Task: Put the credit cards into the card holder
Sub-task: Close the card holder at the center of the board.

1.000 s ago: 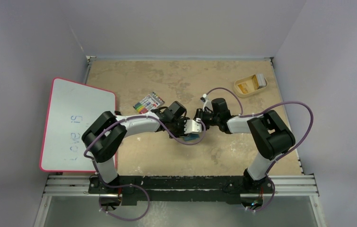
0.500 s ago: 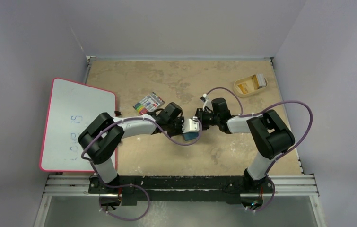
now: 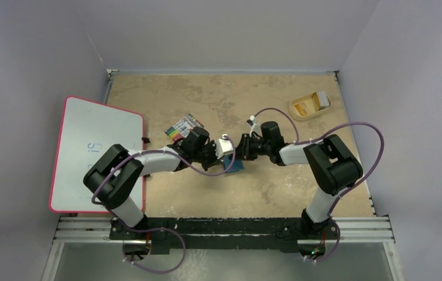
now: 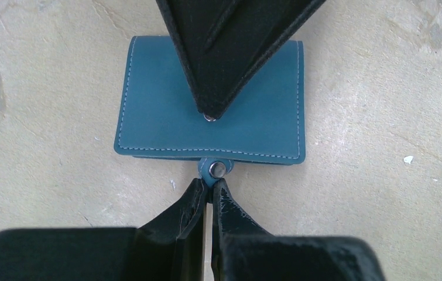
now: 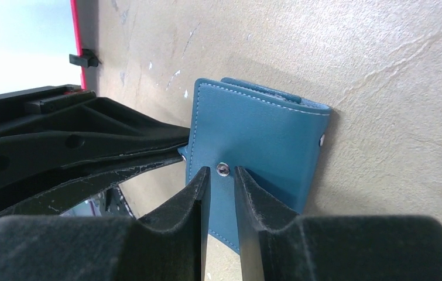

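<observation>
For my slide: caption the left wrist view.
Left gripper pinches the card holder by its snap tab; right gripper presses it down.

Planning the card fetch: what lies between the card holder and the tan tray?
Top view: the right claw and its wrist with the purple cable, then bare table.
</observation>
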`<state>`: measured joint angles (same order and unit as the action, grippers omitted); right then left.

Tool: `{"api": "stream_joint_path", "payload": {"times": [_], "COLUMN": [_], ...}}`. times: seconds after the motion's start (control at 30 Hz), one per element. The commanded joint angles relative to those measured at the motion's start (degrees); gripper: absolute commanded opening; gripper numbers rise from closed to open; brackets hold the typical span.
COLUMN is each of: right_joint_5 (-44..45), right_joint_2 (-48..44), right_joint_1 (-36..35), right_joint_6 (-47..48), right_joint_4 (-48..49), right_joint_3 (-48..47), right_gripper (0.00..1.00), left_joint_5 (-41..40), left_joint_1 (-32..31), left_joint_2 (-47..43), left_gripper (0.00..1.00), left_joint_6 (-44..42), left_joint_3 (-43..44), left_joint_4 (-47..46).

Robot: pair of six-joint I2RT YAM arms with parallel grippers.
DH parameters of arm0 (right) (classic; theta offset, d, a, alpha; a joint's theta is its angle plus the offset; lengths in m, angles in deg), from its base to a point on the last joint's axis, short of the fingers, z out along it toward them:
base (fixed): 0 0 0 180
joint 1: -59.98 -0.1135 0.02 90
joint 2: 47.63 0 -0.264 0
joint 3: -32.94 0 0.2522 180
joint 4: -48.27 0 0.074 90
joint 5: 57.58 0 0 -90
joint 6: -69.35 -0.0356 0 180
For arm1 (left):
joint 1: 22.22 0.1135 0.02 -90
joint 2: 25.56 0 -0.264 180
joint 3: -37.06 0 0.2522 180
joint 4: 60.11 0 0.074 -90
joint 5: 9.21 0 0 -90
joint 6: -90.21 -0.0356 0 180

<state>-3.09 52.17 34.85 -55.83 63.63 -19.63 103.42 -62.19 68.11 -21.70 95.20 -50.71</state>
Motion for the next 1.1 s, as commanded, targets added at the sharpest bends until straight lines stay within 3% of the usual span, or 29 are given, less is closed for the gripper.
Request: {"api": "stream_joint_path", "payload": {"times": [0.0,0.47,0.7,1.07], "right_joint_5": [7.1,12.4,14.5,11.7], "right_joint_2": [4.2,5.7,6.2,5.2], "right_joint_1": [0.4,0.4,0.4,0.3], "right_joint_6": [2.3,4.5,5.5,4.7], "right_joint_4": [-3.6,-5.3,-6.4,-4.0], "right_joint_3": [0.4,0.3,-0.5,0.0], "right_gripper": [0.25,0.24,0.23,0.22], "left_joint_5": [4.2,8.0,7.9,5.3], "left_joint_1": [1.3,2.8,4.6,4.6], "left_joint_2": [-5.0,-7.6,-7.6,-2.6], "left_gripper": [0.0,0.0,0.0,0.0], "left_joint_6": [4.8,9.8,17.0,23.7], "left_joint_3": [-2.5,-8.9,-13.1,-10.9], "left_joint_4": [-10.9,-24.8,-38.0,-40.2]}}
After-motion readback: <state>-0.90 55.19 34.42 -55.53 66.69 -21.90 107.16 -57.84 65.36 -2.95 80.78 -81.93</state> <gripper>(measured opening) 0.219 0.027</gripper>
